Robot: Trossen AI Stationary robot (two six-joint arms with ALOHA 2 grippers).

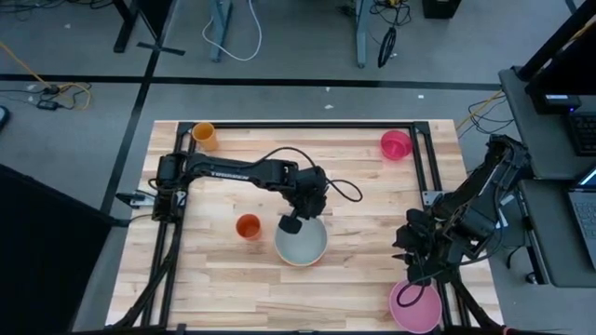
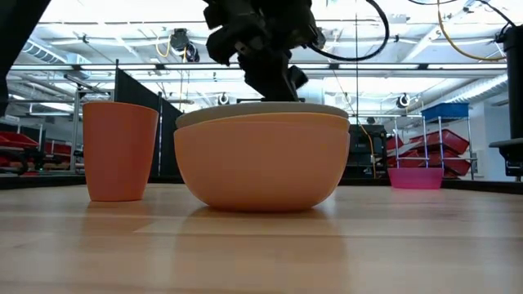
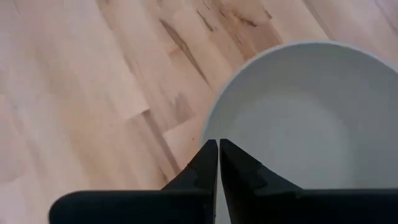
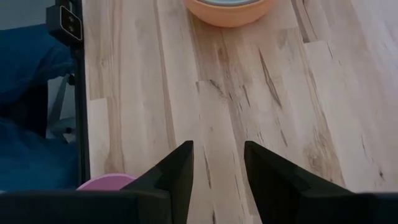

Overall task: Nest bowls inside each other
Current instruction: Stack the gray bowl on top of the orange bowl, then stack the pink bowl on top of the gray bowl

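Observation:
A pale grey-green bowl (image 1: 303, 244) sits nested in an orange bowl (image 2: 261, 167) at the table's middle; its rim (image 2: 261, 109) shows just above the orange one's. My left gripper (image 3: 219, 144) is shut and slants down at the grey-green bowl's far rim. A pink bowl (image 1: 415, 308) rests on its base at the near right corner. My right gripper (image 4: 219, 146) hangs open above bare wood just beyond that pink bowl, with nothing between its fingers. My left gripper's shut fingertips (image 3: 208, 152) stand at the grey-green bowl's rim (image 3: 205, 127), coming slanting down from the table's left. Whether they touch the rim or hang just over it, I cannot tell. Nothing shows between the fingers.
An orange cup (image 1: 248, 226) stands upright just left of the nested bowls. A yellow-orange cup (image 1: 205, 137) stands at the far left corner and a small magenta vessel (image 1: 396, 144) at the far right. A black frame (image 1: 428, 177) runs along the table's edges.

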